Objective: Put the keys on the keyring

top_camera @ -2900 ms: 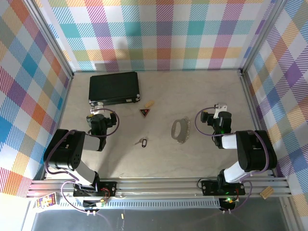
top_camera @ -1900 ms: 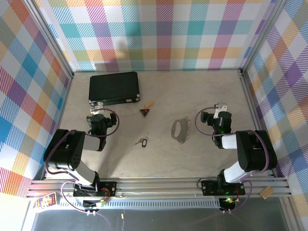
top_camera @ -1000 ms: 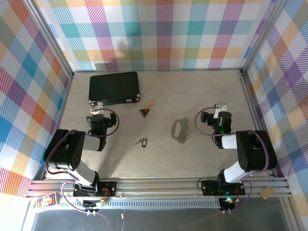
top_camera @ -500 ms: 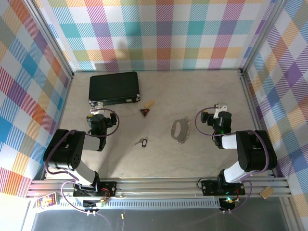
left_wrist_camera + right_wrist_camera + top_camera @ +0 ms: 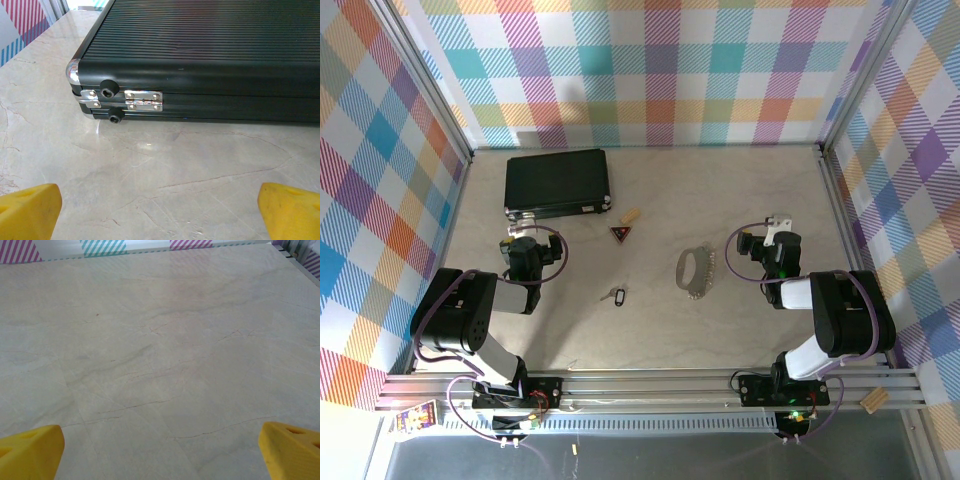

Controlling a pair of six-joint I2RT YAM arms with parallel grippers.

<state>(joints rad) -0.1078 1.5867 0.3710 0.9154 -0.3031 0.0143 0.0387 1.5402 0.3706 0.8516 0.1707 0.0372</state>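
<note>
A grey tambourine lies flat mid-table, just right of the tiny keyring [image 5: 616,295], not touching. Left gripper [image 5: 523,236] has jaws wide and empty, facing a black case [image 5: 557,182]. Right gripper [image 5: 775,230] is also wide and empty, right of tambourine. Best approach, prob.: right pinches keys low, left steadies ring.

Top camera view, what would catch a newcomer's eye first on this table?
Probably the bright plaid walls all around, then the black ribbed case lying shut at the far left of the table. In the middle lies the grey tambourine, with the small keyring apart to its left and a dark-red trinket farther back.
</note>
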